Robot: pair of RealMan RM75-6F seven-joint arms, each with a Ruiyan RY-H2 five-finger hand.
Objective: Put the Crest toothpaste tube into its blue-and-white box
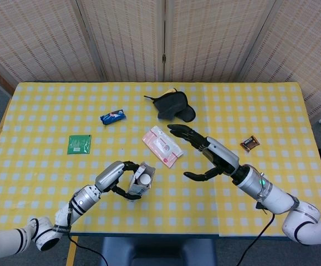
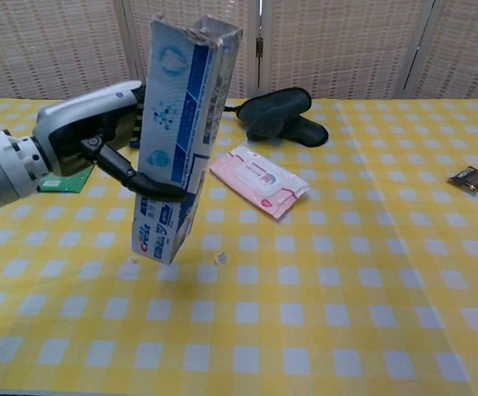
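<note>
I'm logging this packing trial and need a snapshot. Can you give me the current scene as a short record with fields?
box: blue-and-white box held upright, open end up, its bottom well above the table
tube: toothpaste tube inside the box, white cap visible at the opening
left hand: left hand grips the box mid-height
right hand: right hand empty, fingers apart, off to the side of the box
nearby: pink wipes pack, black glove

Both arms are silver-grey metal tubes with white segments nearer the shoulders, banded in black at the joints. The left hand (image 2: 106,144) has a grey shell and black fingers — so does the right hand (image 1: 204,156). A black cable trails under each forearm.
</note>
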